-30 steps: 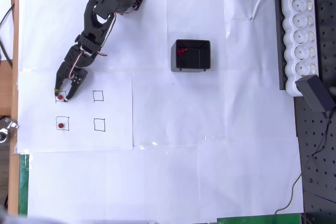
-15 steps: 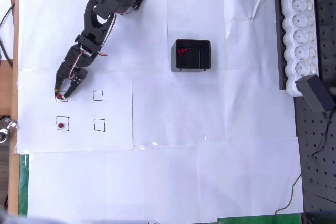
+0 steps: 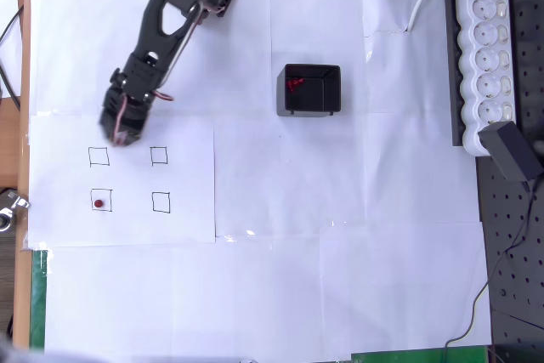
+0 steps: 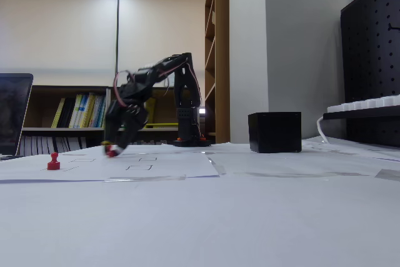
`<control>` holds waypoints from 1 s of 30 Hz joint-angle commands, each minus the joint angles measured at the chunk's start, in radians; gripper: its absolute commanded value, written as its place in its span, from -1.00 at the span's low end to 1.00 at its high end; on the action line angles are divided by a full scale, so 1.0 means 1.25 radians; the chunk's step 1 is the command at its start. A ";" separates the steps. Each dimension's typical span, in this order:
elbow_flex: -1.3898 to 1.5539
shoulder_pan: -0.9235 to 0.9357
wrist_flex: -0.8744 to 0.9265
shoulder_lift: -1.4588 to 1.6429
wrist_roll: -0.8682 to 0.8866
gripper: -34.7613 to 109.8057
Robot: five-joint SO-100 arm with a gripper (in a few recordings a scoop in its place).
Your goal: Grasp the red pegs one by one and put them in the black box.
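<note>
My black gripper (image 3: 118, 134) hangs just above the upper-left printed square (image 3: 99, 156), which is bare. In the fixed view the gripper (image 4: 112, 150) is shut on a red peg (image 4: 110, 151), lifted a little off the paper. Another red peg (image 3: 99, 203) stands in the lower-left square, also seen as a peg (image 4: 54, 162) at the left of the fixed view. The black box (image 3: 312, 89) sits to the right of the arm with red pegs (image 3: 295, 84) inside its upper-left corner. The box (image 4: 275, 132) is right of the arm's base in the fixed view.
Two more printed squares (image 3: 160, 156) lie bare on the sheet. A white power strip (image 3: 484, 48) and a black adapter (image 3: 510, 150) line the right edge. A laptop (image 4: 12, 114) stands at the left of the fixed view. White paper (image 3: 340, 252) covers the table.
The gripper closed on the peg in the upper-left square, then rose and pulled back toward the arm's base; that square is now bare. The lower-left peg has not moved.
</note>
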 commanded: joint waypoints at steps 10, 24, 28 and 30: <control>0.383 -0.576 0.488 -0.162 -0.356 -0.52; 0.299 -0.887 0.350 -0.029 -0.498 -0.52; 0.242 -0.880 0.291 0.023 -0.498 -0.52; 0.210 -0.875 0.258 0.039 -0.498 -0.48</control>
